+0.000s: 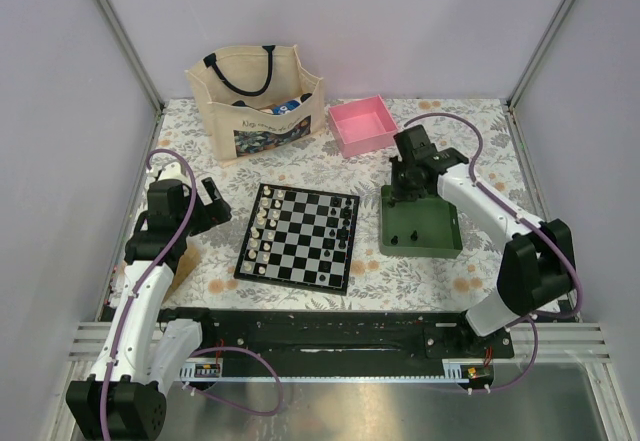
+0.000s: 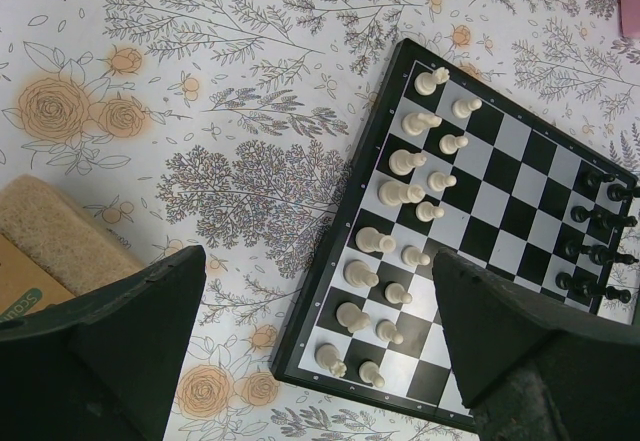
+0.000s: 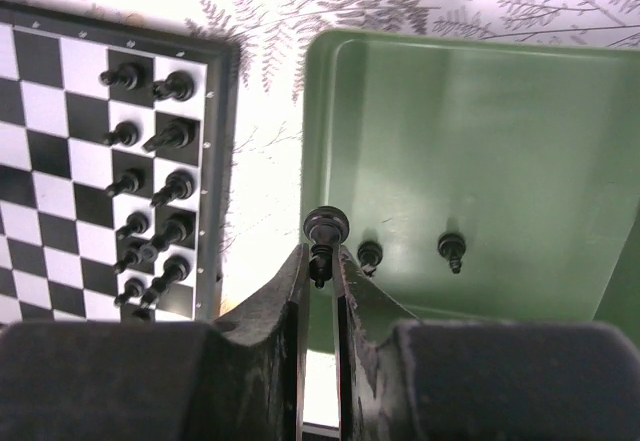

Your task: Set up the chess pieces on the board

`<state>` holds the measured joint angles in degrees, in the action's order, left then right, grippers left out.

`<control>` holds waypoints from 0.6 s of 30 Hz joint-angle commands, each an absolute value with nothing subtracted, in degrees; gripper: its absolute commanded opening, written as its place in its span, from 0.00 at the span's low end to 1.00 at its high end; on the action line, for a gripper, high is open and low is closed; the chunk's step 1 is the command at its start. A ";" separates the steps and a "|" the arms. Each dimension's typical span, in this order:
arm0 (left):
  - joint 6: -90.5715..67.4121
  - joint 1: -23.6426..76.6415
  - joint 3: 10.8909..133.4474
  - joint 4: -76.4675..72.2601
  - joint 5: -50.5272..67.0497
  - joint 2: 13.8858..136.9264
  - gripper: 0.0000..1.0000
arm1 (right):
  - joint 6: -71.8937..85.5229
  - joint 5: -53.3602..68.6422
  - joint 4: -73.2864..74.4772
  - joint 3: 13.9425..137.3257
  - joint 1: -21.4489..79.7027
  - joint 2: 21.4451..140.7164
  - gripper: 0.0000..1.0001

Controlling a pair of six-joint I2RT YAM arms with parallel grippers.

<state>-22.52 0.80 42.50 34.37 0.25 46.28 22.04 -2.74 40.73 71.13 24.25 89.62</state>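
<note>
light: bright, even, overhead — shadows short, soft | top external: sharp, sheen on metal plate (image 1: 350, 408) at 6 o'clock | left wrist: left fingers (image 2: 110, 351) at 5 and 7 o'clock dark, blurred | right wrist: glare on green tray (image 3: 500, 141) at 1 o'clock — right fingers (image 3: 268, 326) blurred

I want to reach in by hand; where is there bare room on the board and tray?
Bare: the board's middle files, between the white pieces and black pieces; most of the tray floor. Crowded: both piece-lined sides, and the tray's board-side rim, where the right gripper holds a piece beside two loose ones.
</note>
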 commanded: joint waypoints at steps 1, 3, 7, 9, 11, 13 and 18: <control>-22.76 0.88 43.59 32.70 1.06 46.06 0.99 | 23.20 -2.73 43.06 73.83 28.38 87.89 0.11; -22.76 0.97 43.59 32.78 0.88 45.88 0.99 | 23.55 -2.72 43.59 74.00 30.66 88.24 0.11; -22.68 0.88 43.51 32.69 0.79 45.79 0.99 | 25.13 -1.85 44.12 72.95 36.02 88.68 0.10; -22.76 0.88 43.50 32.70 0.70 45.79 0.99 | 26.10 -1.06 43.95 71.90 38.22 88.77 0.10; -22.76 0.88 43.51 32.70 0.70 45.88 0.99 | 26.98 -0.35 43.86 70.85 40.42 88.86 0.10; -22.76 0.97 43.51 32.70 1.05 45.88 0.99 | 27.77 -0.18 43.86 69.97 42.09 88.86 0.09; -22.76 0.97 43.59 32.78 1.14 46.05 0.99 | 29.00 1.41 43.94 69.00 46.49 89.73 0.09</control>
